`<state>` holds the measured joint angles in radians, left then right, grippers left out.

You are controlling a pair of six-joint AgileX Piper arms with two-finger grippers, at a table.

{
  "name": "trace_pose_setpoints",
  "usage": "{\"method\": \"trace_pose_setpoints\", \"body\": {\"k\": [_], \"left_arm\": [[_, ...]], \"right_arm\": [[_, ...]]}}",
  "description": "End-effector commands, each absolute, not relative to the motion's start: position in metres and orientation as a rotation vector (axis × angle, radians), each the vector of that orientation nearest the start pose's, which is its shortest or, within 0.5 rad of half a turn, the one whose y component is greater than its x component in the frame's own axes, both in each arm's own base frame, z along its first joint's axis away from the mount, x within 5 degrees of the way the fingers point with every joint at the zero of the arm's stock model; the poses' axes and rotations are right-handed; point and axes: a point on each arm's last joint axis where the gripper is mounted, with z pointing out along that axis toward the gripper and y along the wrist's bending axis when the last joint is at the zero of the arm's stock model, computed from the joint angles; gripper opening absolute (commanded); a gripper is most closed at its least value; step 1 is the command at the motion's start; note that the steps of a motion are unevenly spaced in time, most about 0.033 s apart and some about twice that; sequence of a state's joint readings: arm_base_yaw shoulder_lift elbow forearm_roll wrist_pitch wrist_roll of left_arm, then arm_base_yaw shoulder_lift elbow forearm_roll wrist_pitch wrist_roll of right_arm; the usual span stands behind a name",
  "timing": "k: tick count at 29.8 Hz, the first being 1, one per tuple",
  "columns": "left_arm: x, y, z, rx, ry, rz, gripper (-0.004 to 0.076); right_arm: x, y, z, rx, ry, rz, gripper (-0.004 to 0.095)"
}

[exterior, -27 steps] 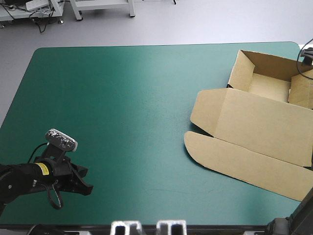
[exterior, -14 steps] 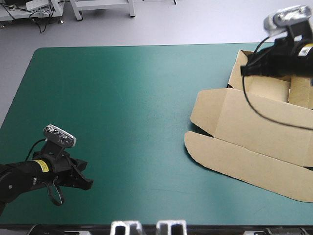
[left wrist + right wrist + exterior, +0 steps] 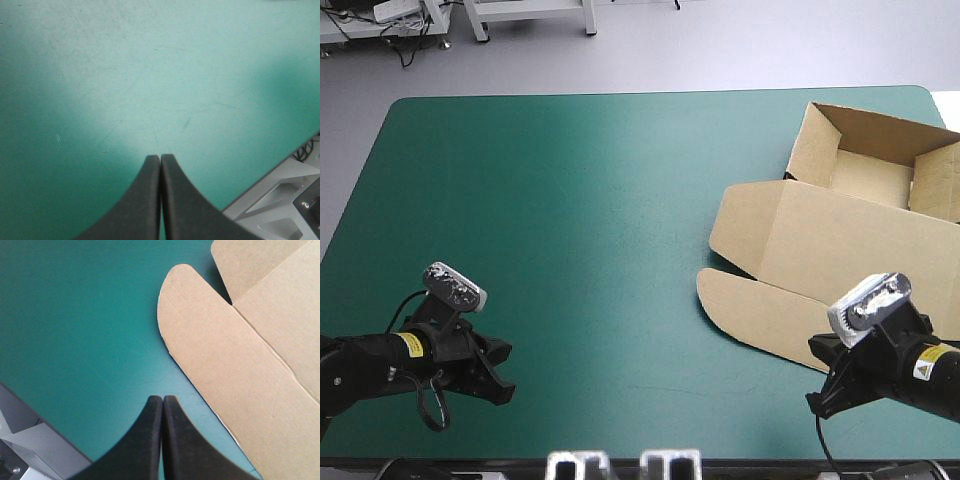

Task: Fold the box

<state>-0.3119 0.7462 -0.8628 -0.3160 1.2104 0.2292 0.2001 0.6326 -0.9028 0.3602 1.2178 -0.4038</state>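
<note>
Brown box [image 3: 225, 355] just beside closed right gripper [image 3: 162, 398], apparently clear of it.

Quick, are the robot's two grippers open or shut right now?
Left black-fingered gripper: shut, empty.
Right black-fingered gripper: shut, empty, beside the brown board box.

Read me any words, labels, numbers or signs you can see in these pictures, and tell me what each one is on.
Nothing can be read.
On the left arm's yellow sticker: dark marks, too small to read.
On the right arm's yellow sticker: dark marks, too small to read.
On the box: plain brown board, no print showing.
On the teal-green cover: no text.
</note>
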Motion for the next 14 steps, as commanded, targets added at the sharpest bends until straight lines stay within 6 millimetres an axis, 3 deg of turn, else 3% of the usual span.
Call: {"method": "trace_pose_setpoints", "body": {"k": [1,14], "left_arm": [[0.091,-0.061,0.353,0.635,2.403,-0.512,-0.0010],[0.078,-0.057,0.333,0.623,2.424,-0.517,-0.0010]], "right_arm": [[0.068,0.045,0.369,-0.671,2.161,0.369,-0.0019],[0.065,0.045,0.366,-0.674,2.166,0.370,-0.0020]]}}
